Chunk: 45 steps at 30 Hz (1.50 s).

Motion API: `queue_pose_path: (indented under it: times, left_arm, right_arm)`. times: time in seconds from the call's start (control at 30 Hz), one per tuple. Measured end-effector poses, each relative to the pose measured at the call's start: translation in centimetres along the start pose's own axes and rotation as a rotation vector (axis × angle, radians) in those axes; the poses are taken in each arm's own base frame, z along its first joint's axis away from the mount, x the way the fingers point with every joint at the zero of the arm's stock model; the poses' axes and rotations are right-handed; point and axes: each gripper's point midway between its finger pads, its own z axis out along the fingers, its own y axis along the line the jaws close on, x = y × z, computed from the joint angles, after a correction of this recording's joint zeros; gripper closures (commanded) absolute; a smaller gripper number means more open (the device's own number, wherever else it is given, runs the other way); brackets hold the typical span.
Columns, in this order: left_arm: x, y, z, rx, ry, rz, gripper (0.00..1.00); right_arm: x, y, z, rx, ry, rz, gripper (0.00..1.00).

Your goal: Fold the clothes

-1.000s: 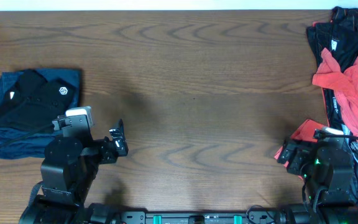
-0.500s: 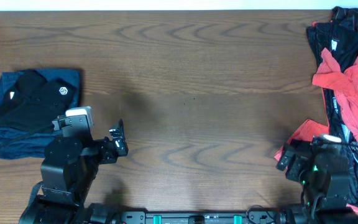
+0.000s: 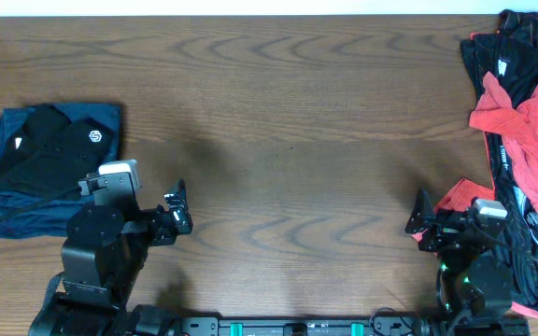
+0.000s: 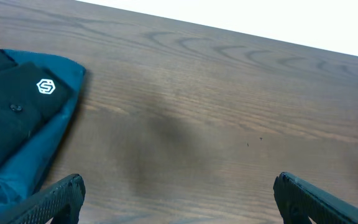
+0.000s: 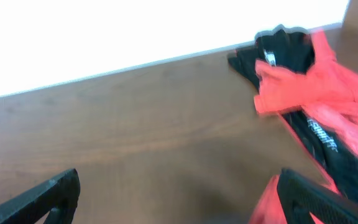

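The unfolded clothes [image 3: 519, 112] are a tangled coral-red and black pile along the table's right edge, seen also in the right wrist view [image 5: 319, 93]. A folded stack of blue and black garments [image 3: 49, 168] with a small white logo lies at the far left [image 4: 23, 118]. My right gripper [image 3: 420, 218] is open at the pile's lower left edge, and red fabric [image 5: 265, 204] lies just inside its right finger [image 5: 319, 196]. My left gripper [image 3: 179, 207] is open over bare wood to the right of the folded stack, with nothing between its fingers [image 4: 58, 194].
The wooden table [image 3: 288, 121] stretches between the two groups of clothes. Its far edge meets a white wall at the top. A black cable trails over the black cloth beside the right arm.
The right arm has turned left, carrying its open gripper off the red cloth toward the bare wood. The left arm has not moved.
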Motion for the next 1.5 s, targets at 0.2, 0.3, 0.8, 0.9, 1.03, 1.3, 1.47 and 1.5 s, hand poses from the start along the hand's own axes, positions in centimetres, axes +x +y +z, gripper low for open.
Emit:
queue_pose_path:
  times: [0.2, 0.3, 0.8, 0.9, 1.03, 1.3, 1.47, 1.5]
  left_arm:
    - [0.0, 0.0, 0.0, 0.0, 0.0, 0.0, 0.02]
    - [0.0, 0.0, 0.0, 0.0, 0.0, 0.0, 0.02]
    - [0.0, 0.0, 0.0, 0.0, 0.0, 0.0, 0.02]
    - [0.0, 0.0, 0.0, 0.0, 0.0, 0.0, 0.02]
    - [0.0, 0.0, 0.0, 0.0, 0.0, 0.0, 0.02]
    - [0.0, 0.0, 0.0, 0.0, 0.0, 0.0, 0.02]
    - [0.0, 0.0, 0.0, 0.0, 0.0, 0.0, 0.02]
    - [0.0, 0.0, 0.0, 0.0, 0.0, 0.0, 0.02]
  right_arm:
    - [-1.7, 0.7, 0.5, -0.042, -0.149, -0.056, 0.01]
    - [-1.9, 0.8, 0.8, -0.053, -0.202, -0.074, 0.01]
    - [1.8, 1.3, 1.8, -0.1, -0.107, -0.204, 0.01]
    - [1.9, 1.4, 1.8, -0.105, -0.107, -0.208, 0.01]
    - [1.9, 1.5, 1.7, -0.109, -0.106, -0.209, 0.01]
    - [1.9, 1.5, 1.7, -0.111, -0.106, -0.21, 0.01]
    - [1.9, 1.5, 1.7, -0.112, -0.106, -0.21, 0.01]
    - [1.9, 1.6, 1.7, -0.113, -0.106, -0.21, 0.01]
